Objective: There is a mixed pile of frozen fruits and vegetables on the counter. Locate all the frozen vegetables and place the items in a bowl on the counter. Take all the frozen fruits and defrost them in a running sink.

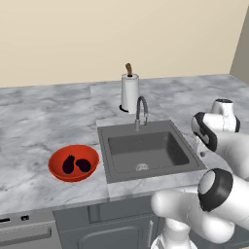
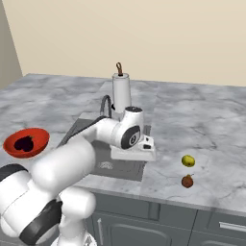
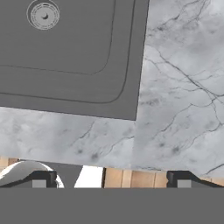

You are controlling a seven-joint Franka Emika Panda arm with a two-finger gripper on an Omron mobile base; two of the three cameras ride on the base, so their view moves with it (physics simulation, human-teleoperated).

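Two dark purple frozen vegetables (image 1: 76, 165) lie in the red bowl (image 1: 57, 169), left of the sink (image 1: 146, 148). The same bowl (image 2: 40, 139) shows at the left of the right base view. A yellow-green fruit (image 2: 188, 160) and a brown pear-shaped fruit (image 2: 187, 181) rest on the counter (image 2: 206, 125), right of the sink. My gripper (image 3: 111, 180) hangs over the sink's front right corner, left of the fruits. It is open, its fingertips (image 3: 41, 179) wide apart and nothing between them. The hand view looks down on the basin (image 3: 74, 52) and its drain (image 3: 43, 15).
A curved chrome faucet (image 1: 141, 112) stands behind the sink, and a paper towel roll (image 1: 129, 92) stands behind that. The counter's front edge runs just under the hand, with wooden floor (image 3: 131, 178) beyond. My arm (image 2: 91, 139) crosses over the basin.
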